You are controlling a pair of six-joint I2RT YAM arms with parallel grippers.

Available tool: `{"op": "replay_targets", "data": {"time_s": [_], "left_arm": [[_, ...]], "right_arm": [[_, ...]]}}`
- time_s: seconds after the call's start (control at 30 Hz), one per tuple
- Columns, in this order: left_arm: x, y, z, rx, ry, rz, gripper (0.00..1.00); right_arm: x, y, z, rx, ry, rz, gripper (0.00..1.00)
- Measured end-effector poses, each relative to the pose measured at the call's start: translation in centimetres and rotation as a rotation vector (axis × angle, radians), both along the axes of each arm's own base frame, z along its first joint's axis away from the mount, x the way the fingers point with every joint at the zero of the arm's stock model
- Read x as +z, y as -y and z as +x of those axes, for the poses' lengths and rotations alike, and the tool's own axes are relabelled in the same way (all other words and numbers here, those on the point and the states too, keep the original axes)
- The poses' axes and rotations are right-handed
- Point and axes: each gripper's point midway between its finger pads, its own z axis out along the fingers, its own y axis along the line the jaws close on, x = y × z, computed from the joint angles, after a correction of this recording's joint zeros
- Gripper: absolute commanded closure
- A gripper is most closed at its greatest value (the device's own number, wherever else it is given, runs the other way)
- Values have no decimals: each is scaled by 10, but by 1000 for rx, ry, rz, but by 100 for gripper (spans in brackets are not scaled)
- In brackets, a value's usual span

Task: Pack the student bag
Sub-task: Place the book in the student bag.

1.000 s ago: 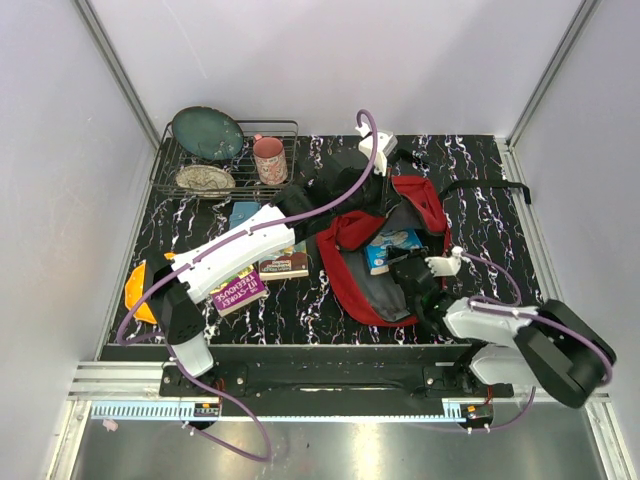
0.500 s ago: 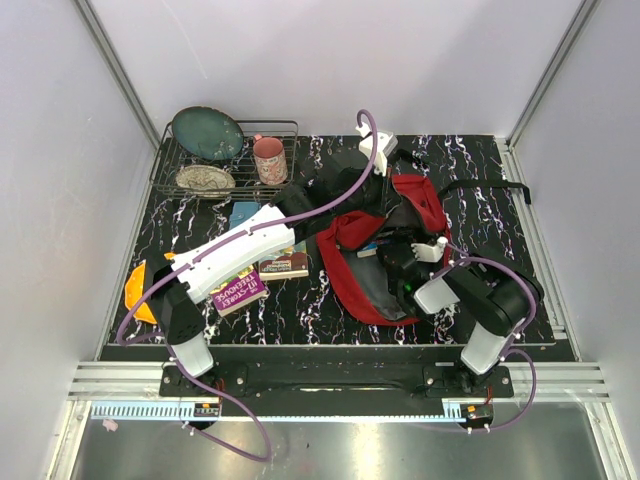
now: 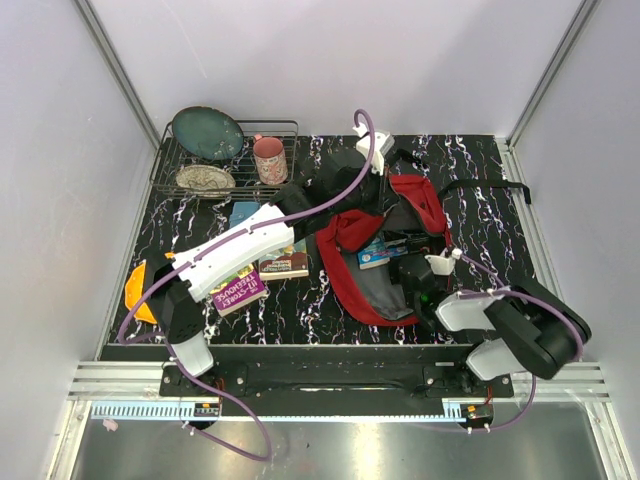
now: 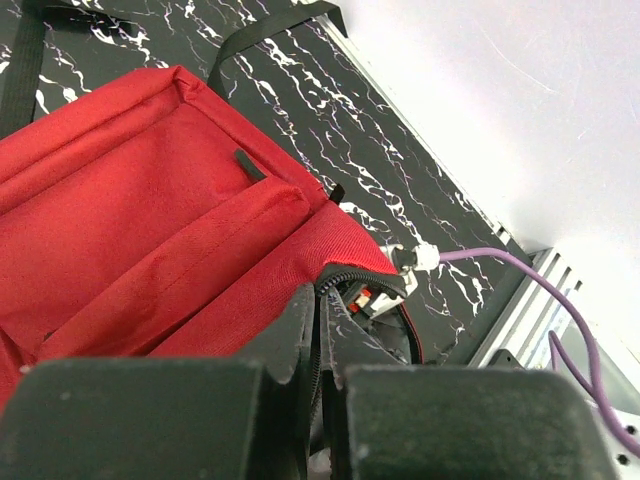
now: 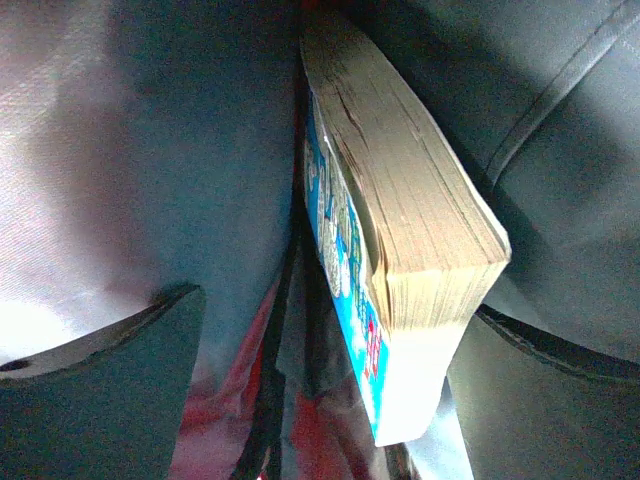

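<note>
The student bag (image 3: 345,232) is a red backpack lying open on the black marbled table, its grey lining showing. My left gripper (image 3: 388,186) is shut on the bag's black zipper edge (image 4: 322,290) at the top of the opening, and the red fabric (image 4: 150,200) stretches away from it. A blue-covered paperback book (image 3: 375,252) lies inside the bag. In the right wrist view the book (image 5: 410,230) stands on edge against the lining, between the spread fingers without being pinched. My right gripper (image 3: 405,264) is open just in front of it, inside the opening (image 5: 330,340).
A wire rack (image 3: 225,160) at the back left holds a dark plate, a bowl and a pink mug (image 3: 269,158). Two books (image 3: 237,290) (image 3: 285,264) lie under the left arm. An orange object (image 3: 135,290) sits at the table's left edge. Black straps (image 3: 480,187) trail right.
My right gripper pushed the blue book deeper into the bag, opened wide and let it go, then drew back a little. The left gripper kept its hold on the zipper edge.
</note>
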Motion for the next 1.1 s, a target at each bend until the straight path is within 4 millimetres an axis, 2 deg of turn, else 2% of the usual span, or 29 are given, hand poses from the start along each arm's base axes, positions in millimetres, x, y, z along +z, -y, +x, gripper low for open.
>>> {"op": "replay_targets", "data": {"time_s": [0.13,0.2,0.3,0.5,0.53,0.6,0.63,0.67,0.73,0.77,0.8,0.9,1.1], "left_arm": [[-2,-4,7,15,-5,-5,100],[-2,-5,9,21,-7,-9,100],[-3,-6,10,22,-9,-10,100],[-3,-4,7,5,-21,-23,100],[-3,-3,7,5,-22,-24,100],[-3,-3,6,1,-23,-24,100],[-3,-3,6,1,-23,-24,100],[-3,-3,6,0,-23,-25,100],[-3,-3,6,-2,-25,-24,100],[-4,-3,6,-3,-25,-23,100],[-4,-3,5,-4,-26,-23,100],[-4,-2,5,-9,-31,-27,100],[-3,-1,3,-17,-43,-36,100]], "right_arm": [[4,-4,-11,44,-40,34,7],[5,-6,-16,62,-63,46,15],[4,-2,-22,57,-94,51,22],[-8,2,-22,27,-151,26,23],[-9,0,-21,33,-162,16,32],[-7,-3,-22,49,-172,15,37],[-8,-5,-25,65,-184,26,45],[-8,-7,-28,79,-193,33,57],[-9,-8,-36,112,-201,46,71],[-11,-7,-40,118,-206,52,97],[-14,-6,-45,127,-217,53,100],[-19,-5,-48,133,-229,45,100],[-23,-6,-37,99,-202,54,100]]}}
